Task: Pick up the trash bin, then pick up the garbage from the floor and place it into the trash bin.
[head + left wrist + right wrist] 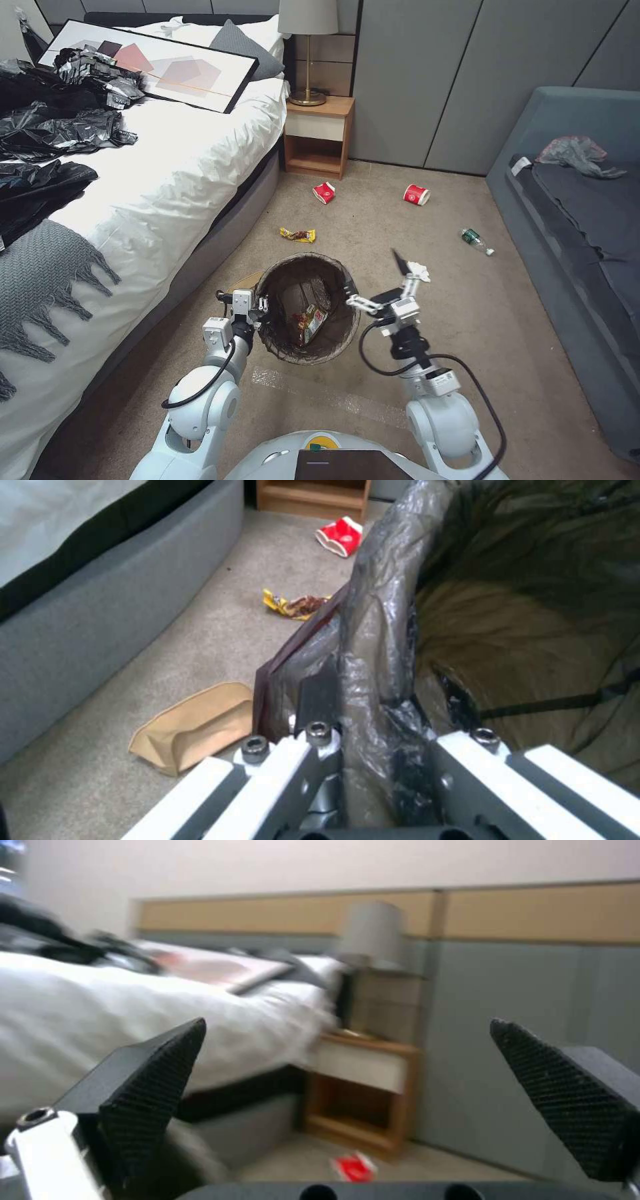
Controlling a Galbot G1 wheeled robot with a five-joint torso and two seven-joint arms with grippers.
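Note:
The trash bin [337, 280], dark brown with a greyish liner, hangs in front of me above the carpet. My left gripper [259, 309] is shut on its near-left rim; up close its fingers [319, 700] pinch the liner [380, 630]. A yellow wrapper [311, 323] lies inside. My right gripper [377, 280] is open and holds nothing, just right of the rim [347, 1030]. White tissue [419, 270] lies by its far fingertip. On the floor are two red cups [324, 192] [416, 195], a yellow wrapper [298, 235], a bottle [476, 241] and a brown paper bag [193, 725].
A bed [167, 173] with black plastic bags [47, 127] and a framed picture [160, 63] runs along the left. A nightstand [317, 137] with a lamp stands at the back. A grey sofa [580, 220] holding a greyish bag [577, 155] borders the right.

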